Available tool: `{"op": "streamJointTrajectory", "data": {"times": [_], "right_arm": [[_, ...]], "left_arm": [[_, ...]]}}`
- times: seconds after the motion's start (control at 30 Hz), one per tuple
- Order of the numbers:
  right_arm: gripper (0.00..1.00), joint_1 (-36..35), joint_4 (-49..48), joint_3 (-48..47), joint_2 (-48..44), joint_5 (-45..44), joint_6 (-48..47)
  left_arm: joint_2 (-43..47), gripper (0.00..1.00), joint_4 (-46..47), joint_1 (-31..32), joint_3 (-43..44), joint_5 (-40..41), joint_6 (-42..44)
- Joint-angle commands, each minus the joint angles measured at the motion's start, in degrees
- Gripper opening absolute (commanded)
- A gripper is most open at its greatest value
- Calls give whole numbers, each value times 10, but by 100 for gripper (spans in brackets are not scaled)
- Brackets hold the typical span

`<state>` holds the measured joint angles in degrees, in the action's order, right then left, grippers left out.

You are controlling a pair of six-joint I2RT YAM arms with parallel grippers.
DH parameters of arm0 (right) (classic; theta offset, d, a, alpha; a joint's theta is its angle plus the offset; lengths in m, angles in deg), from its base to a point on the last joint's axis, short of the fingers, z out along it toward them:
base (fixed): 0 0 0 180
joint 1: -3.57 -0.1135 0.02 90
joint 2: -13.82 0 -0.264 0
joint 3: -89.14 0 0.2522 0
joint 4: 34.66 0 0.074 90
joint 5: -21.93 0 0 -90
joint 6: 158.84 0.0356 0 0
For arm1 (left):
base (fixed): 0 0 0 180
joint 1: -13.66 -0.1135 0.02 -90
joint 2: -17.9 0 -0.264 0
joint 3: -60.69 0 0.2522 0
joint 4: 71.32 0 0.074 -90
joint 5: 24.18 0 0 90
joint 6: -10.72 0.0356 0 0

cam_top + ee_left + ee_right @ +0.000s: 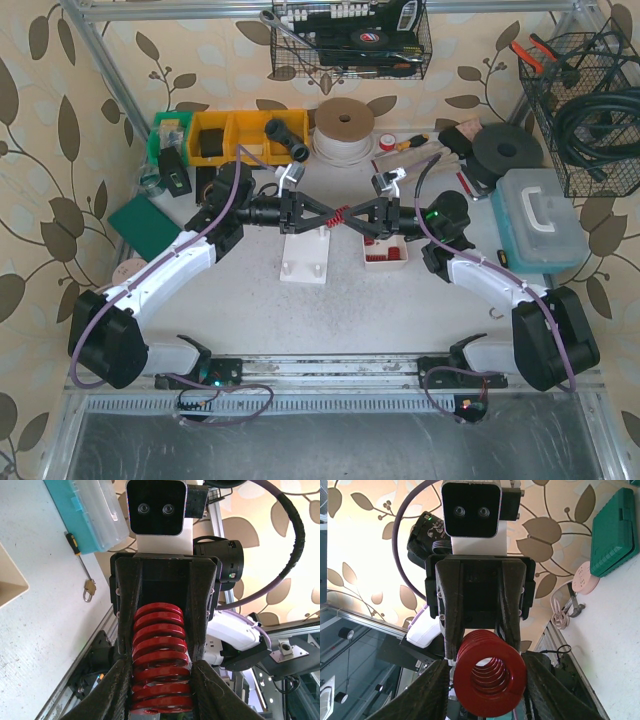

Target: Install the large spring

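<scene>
The left pincer [161, 670] is partly closed on one end of the red spring [338, 215]. In its wrist view its two black fingers [120, 690] press against the coils on either side. The right pincer [487, 667] faces it from the other side and is closed on the far end of the spring. The left wrist view shows the right pincer's fingers tight against the coils, and in its own view the spring's open end sits between them. Each pincer stands only as wide as the spring.

The spring lies roughly level between the two pincers, held in the air above the middle of the bench [250, 310] and touching nothing else. The two arms reach in from the left and right and meet nose to nose.

Below the spring, on the bench, a white block [305, 258] sits just left of centre. A small white tray of red springs [386, 252] lies just right of it, under the right pincer.

Further out on the right side stands a blue case [540, 222], with a black disc [505, 150] behind it. On the left side lies a green case [145, 218]. Along the back are yellow bins [245, 135] and a roll of tape [345, 125]. A wire basket [350, 45] hangs on the wall above them.
</scene>
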<state>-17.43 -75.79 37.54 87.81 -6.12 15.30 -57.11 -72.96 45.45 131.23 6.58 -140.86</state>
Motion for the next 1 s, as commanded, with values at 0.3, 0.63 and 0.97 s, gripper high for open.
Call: {"op": "streamJointTrajectory", "data": {"times": [0.3,0.63,0.97], "right_arm": [[46,-3,-22,-26,10,-1,-2],[35,-5,-23,-23,7,2,-2],[0,-7,290,-60,-45,-23,-196]], "left_arm": [[11,0,24,-8,9,-19,7],[7,0,25,-8,9,-18,7],[16,53,-111,-8,36,16,94]]}}
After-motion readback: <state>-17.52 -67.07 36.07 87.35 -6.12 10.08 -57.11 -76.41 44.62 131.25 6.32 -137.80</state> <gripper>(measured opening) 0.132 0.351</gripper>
